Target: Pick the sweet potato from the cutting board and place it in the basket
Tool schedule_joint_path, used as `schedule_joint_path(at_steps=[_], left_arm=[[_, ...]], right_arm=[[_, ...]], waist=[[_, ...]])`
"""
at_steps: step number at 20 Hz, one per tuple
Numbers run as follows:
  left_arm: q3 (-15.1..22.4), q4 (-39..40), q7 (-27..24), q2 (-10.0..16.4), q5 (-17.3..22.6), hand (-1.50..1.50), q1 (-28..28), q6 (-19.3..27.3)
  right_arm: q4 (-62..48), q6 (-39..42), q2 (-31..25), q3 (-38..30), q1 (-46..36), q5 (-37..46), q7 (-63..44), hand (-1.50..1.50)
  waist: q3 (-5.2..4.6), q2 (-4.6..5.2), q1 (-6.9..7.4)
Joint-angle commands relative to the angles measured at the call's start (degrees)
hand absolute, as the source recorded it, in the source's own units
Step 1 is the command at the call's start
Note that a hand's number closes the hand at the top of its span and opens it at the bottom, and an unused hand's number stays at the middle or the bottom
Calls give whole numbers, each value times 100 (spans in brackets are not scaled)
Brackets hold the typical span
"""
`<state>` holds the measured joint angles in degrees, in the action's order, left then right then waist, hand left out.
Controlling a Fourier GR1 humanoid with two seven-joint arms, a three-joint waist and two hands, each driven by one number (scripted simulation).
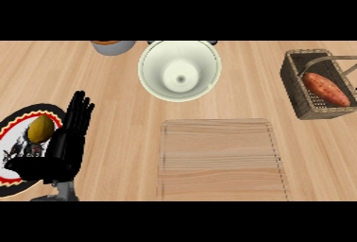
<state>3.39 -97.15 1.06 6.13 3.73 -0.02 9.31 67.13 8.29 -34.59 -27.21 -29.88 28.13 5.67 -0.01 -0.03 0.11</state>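
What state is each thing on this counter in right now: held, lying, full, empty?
sweet potato: lying in the basket, not held.
basket: upright at the right, holding the sweet potato.
cutting board: flat, nothing on it.
left hand: open, fingers straight, resting at the left over the plate's edge.
plate: carrying a yellow item.
white pot: upright, uncovered, nothing seen inside.

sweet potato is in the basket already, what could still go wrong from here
1. The left hand is open over the plate, right beside a yellow item; if it pulls away it might nudge either.
2. The sweet potato lies slanted in the basket under its handle; a bump could shift it. The right hand is out of view, so its clearance cannot be judged.
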Motion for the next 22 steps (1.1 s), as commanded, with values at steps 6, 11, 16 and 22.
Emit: schedule_joint_path(at_steps=[6,11,16,22], left_arm=[[148,-298,24,-179,-131,0,298,58],[86,200,-155,-223,-102,0,-61,-43],[-139,163,29,-85,56,0,-131,-141],[-41,-16,114,-122,-179,0,-86,-29]], right_arm=[[559,-58,-533,-650,326,-406,-430,-150],[-290,-165,-928,-1354,2,-900,-403,-150],[-1260,731,-1922,-1974,-13,-1643,187,-150],[-1460,1410,-2339,-2072,6,-2230,192,-150]], waist=[[0,-16,-26],[1,5,-12],[5,14,2],[1,0,4]])
